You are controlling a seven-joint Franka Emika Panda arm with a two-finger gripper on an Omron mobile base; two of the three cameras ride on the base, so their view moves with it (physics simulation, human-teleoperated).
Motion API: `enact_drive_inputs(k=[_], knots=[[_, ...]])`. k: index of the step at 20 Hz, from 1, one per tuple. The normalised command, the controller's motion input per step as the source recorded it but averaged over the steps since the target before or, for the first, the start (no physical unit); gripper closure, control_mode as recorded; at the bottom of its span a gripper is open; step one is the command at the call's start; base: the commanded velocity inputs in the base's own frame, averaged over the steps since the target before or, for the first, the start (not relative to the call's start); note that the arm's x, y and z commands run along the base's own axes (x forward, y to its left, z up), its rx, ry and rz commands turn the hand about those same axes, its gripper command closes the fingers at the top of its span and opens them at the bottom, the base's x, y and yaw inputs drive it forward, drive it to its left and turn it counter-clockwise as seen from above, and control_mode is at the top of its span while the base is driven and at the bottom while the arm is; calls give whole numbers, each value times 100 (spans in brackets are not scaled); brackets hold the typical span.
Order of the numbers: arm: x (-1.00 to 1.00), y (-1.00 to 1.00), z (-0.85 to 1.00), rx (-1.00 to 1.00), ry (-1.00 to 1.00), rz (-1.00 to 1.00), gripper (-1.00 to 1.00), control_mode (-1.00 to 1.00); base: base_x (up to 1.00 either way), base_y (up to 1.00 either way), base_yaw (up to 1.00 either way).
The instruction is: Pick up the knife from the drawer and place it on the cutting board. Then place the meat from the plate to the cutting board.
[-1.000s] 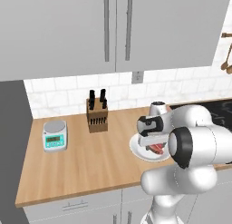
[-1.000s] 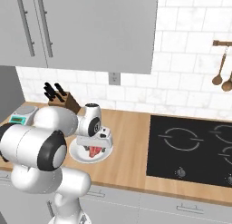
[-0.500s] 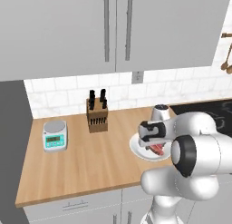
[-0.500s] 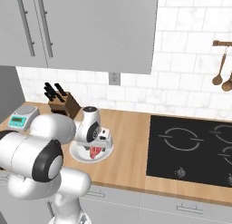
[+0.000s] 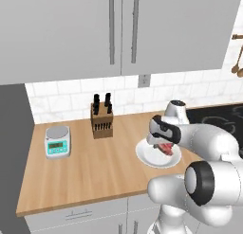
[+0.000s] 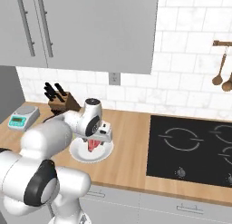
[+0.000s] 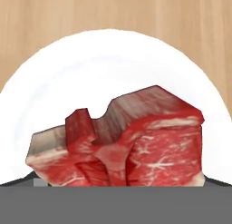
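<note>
A white plate [image 5: 148, 158] [image 6: 80, 153] [image 7: 113, 60] sits on the wooden counter just left of the stove. Just above it hangs the meat [image 5: 168, 149] [image 6: 94, 145] [image 7: 136, 141], a red slab with pale streaks. My gripper [image 5: 163, 144] [image 6: 96, 140] points down right over the meat, its jaws spread wide on either side of it. In the hand view the meat is very close, covers the lower middle and hides the fingertips. The fingers hold it. The knife and the cutting board are out of view.
A wooden knife block [image 5: 102, 120] [image 6: 59, 99] with black handles stands at the back wall. A small white scale [image 5: 57, 142] [image 6: 22, 118] sits at the counter's left. The black stove top [image 6: 195, 148] lies to the right, with wooden spoons [image 6: 222, 75] hanging above it.
The arm's elbow has dropped and the hand has risen slightly over the plate. The meat has been lifted and the plate has not moved; the jaws stay wide.
</note>
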Motion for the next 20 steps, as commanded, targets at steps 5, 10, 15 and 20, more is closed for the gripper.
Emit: enact_drive_inputs(k=[5, 10, 15, 20], knots=[[-32, 2, 95, 8, 4, -10, 100, -100, 0, 0, 0], [-67, 3, 22, -16, 7, -19, 100, -100, 0, 0, 0], [-41, -6, -6, -18, 5, -17, 100, -100, 0, 0, 0], [0, -4, -5, 0, 1, 0, 100, -100, 0, 0, 0]])
